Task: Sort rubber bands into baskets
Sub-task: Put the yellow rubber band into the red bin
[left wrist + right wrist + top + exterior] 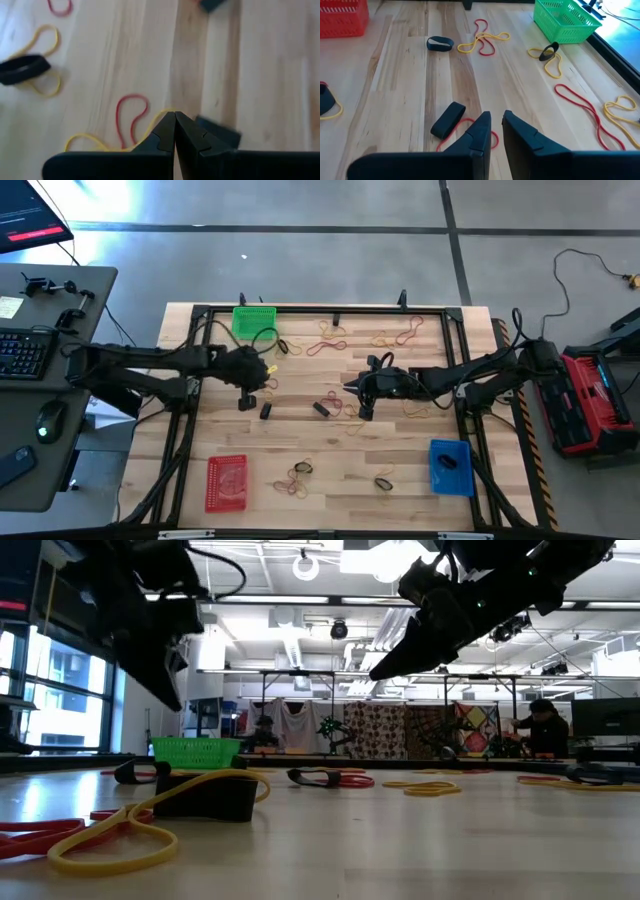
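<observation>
Red basket (227, 481) sitting near worktop (330, 480) front edge at 7 o'clock, blue basket (449, 466) at 5 o'clock, loose rubber bands (298, 476) lying between them. Mid-worktop: left hand (243, 402) hanging over bands, fingers pressed together, holding nothing. Right hand (350, 388) hovering near centre, fingers slightly apart, nothing between them. Green basket (254, 321) standing far, at 11 o'clock, more bands scattering toward 1 o'clock.

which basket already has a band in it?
The blue basket, at the table's near right corner: a black band lies inside it. The green basket and red basket look empty from above.
</observation>
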Available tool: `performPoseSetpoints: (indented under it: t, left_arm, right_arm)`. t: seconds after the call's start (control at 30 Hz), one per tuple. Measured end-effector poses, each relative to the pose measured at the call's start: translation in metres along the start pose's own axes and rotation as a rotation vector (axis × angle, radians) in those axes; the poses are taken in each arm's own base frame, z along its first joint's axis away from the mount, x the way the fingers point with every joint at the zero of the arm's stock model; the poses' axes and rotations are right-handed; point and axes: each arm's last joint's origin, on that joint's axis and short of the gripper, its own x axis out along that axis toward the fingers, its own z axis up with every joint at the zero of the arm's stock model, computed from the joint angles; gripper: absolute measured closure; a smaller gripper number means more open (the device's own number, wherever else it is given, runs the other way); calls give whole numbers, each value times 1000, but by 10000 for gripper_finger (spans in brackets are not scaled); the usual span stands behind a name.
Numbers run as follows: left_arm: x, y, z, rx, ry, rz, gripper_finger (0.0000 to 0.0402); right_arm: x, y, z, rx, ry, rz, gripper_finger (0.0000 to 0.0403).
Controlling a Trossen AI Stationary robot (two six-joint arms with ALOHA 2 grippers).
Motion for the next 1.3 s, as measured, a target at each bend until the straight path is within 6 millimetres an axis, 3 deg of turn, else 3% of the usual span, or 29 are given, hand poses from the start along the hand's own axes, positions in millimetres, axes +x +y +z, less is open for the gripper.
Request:
performPoseSetpoints:
  t: [0.43, 0.7, 0.93, 1.13, 1.3]
  left_arm:
    - [46, 22, 10, 148, 287, -17, 397]
    - [65, 22, 15, 213, 352, -45, 336]
    - [73, 15, 13, 306, 387, -72, 292]
    - [72, 15, 10, 370, 446, 24, 289]
    - [71, 14, 6, 373, 483, -17, 289]
  right_arm:
    - [0, 0, -3, -12, 28, -1, 363]
    - [0, 0, -5, -21, 55, -1, 363]
    - [0, 0, -6, -47, 58, -5, 363]
    - [0, -1, -6, -47, 59, -9, 363]
    - [0, -1, -6, -47, 59, -10, 363]
